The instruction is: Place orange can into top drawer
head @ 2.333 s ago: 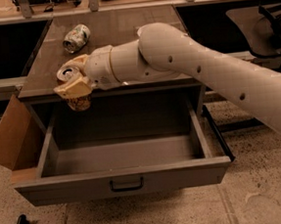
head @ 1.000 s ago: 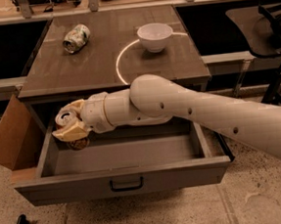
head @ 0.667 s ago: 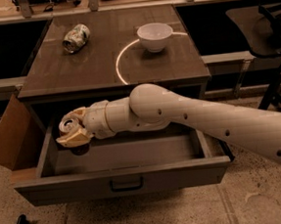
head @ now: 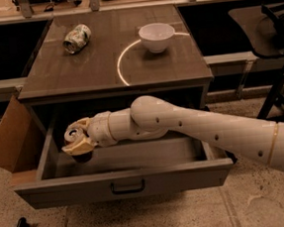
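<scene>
The top drawer (head: 123, 184) is pulled wide open below the cabinet top, its grey front panel with the dark bar handle facing me. My gripper (head: 78, 139) is inside the drawer at its left end, low over the floor. It is shut on the orange can (head: 76, 141), whose silver top shows between the tan fingers (head: 78, 148) and whose dark body hangs just above or on the drawer floor. My white arm (head: 208, 129) reaches in from the right across the drawer.
On the cabinet top (head: 78, 71) lie a pale green-and-white can (head: 77, 38) on its side at the back left and a white bowl (head: 157, 36) at the back right. A cardboard box (head: 10, 137) stands left of the drawer. A dark chair (head: 274, 34) stands at right.
The gripper with the can came down from the cabinet top's front left edge into the open drawer and has sunk a little lower toward the floor.
</scene>
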Robot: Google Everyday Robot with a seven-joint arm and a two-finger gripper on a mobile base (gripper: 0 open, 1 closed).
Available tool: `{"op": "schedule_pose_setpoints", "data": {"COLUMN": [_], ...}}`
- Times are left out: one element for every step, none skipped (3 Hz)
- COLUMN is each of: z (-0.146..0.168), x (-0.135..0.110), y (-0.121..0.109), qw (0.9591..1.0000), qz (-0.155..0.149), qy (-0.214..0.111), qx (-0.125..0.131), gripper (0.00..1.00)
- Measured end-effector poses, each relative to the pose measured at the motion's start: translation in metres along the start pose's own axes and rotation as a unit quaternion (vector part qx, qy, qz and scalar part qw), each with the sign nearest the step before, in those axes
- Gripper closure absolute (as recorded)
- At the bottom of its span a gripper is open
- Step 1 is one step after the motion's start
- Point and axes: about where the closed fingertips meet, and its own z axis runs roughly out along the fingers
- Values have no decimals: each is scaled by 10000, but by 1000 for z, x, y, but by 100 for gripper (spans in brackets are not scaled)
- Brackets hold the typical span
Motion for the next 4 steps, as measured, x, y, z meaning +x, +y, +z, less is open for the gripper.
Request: {"op": "schedule_pose_setpoints", "data": {"z": [8,9,8,6], "x": [21,36,46,53], "y": [-4,-9,-13,-16], "qw": [9999,9996,9993,9989], "qz": [153,262,318,366], "qy": [11,64,185,273], "qx": [-41,14,78,141], "gripper": [81,58,34,11]}}
